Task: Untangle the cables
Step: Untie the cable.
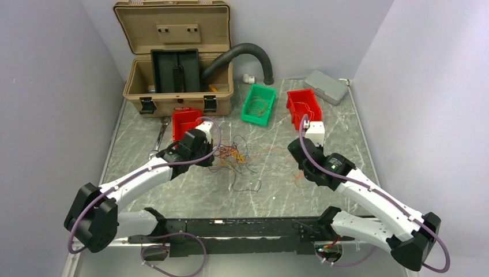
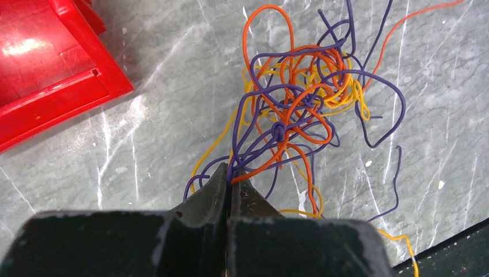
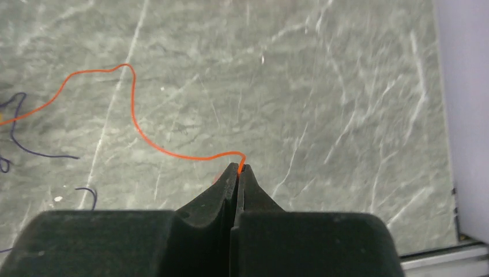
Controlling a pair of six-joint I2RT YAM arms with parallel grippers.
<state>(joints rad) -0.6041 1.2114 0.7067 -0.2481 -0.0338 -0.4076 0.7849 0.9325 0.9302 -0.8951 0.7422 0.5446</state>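
Observation:
The cables [image 1: 233, 154] are a small knot of hair-thin orange, yellow and dark purple wires on the marble table, with loose strands trailing to the front. In the left wrist view the knot [image 2: 300, 104] lies just ahead of my left gripper [image 2: 232, 176], which is shut on several purple and orange strands at its near edge. My left gripper [image 1: 209, 157] sits just left of the knot. My right gripper [image 3: 238, 168] is shut on the end of one orange wire [image 3: 135, 124] that runs left toward the knot. It is to the right of the knot [image 1: 298, 173].
A red bin [image 1: 185, 122] stands behind the left gripper and shows in the left wrist view [image 2: 52, 75]. A green bin [image 1: 259, 104] and another red bin [image 1: 303, 107] hold wires at the back. An open tan case [image 1: 176, 63], black corrugated hose [image 1: 254, 53] and grey box [image 1: 326, 86] stand behind.

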